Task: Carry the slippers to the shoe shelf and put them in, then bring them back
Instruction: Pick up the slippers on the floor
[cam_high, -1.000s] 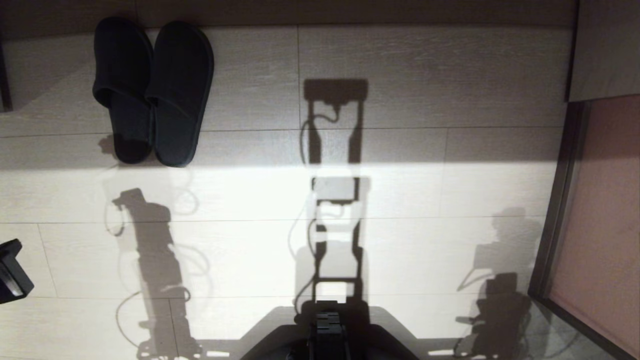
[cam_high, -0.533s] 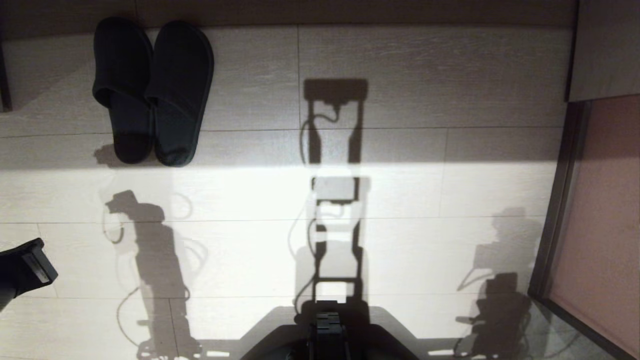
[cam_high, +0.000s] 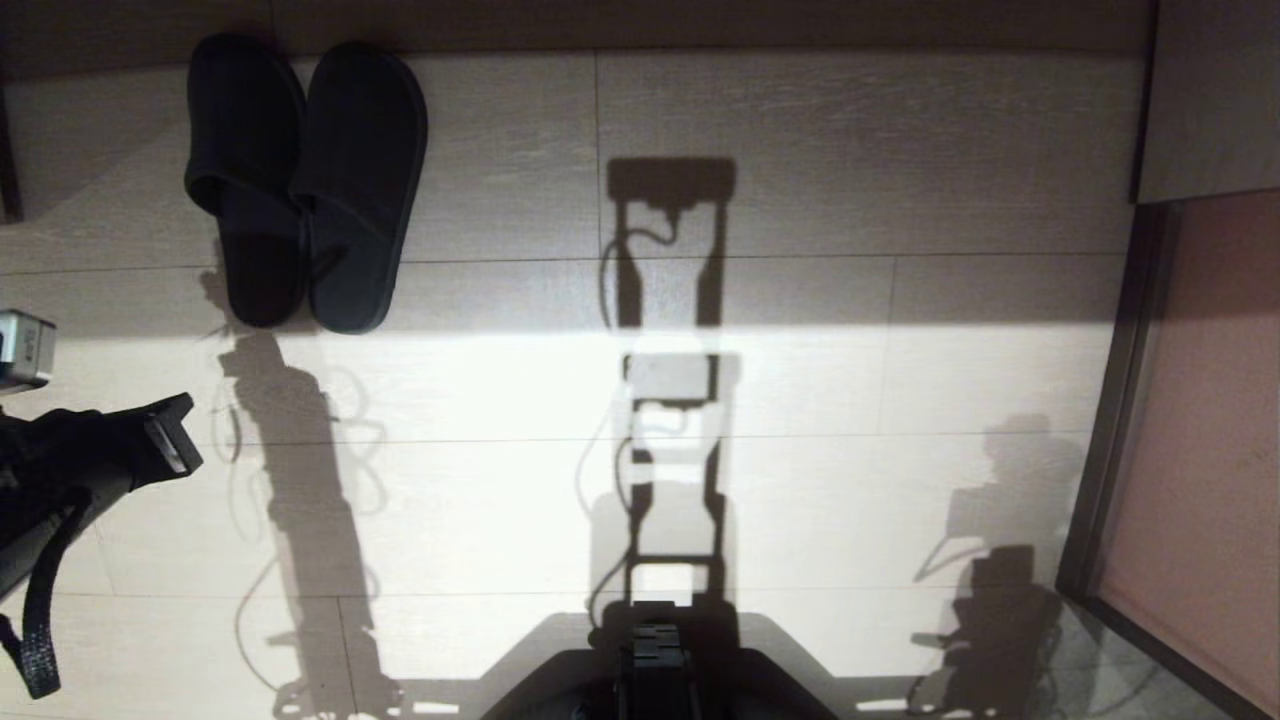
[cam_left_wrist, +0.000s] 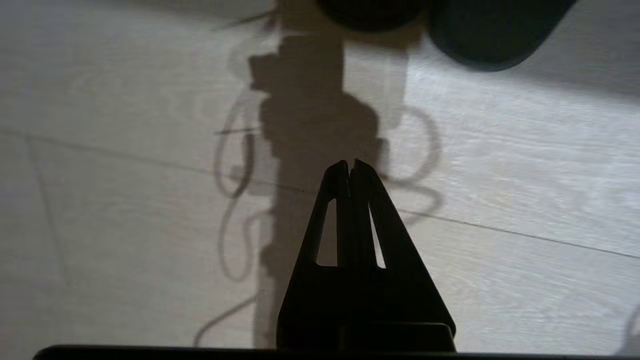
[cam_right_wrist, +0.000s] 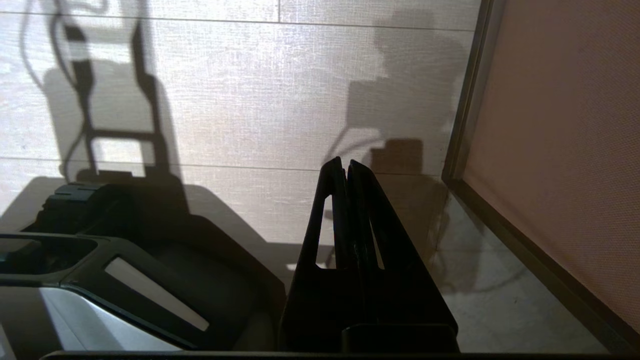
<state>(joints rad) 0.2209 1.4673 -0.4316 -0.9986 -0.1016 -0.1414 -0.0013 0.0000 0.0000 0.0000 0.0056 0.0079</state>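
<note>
From the head view the slippers (cam_high: 305, 180) lie side by side on the pale floor (cam_high: 800, 150) at the far left, touching, while the left gripper (cam_high: 165, 440) reaches in from the left edge, nearer than they are and apart from them. In the left wrist view its fingers (cam_left_wrist: 340, 200) are pressed together on nothing — the slippers' (cam_left_wrist: 495, 30) ends show just beyond. In the right wrist view the right gripper (cam_right_wrist: 346, 167) hangs beside the robot's base (cam_right_wrist: 150, 260), fingers closed and empty.
</note>
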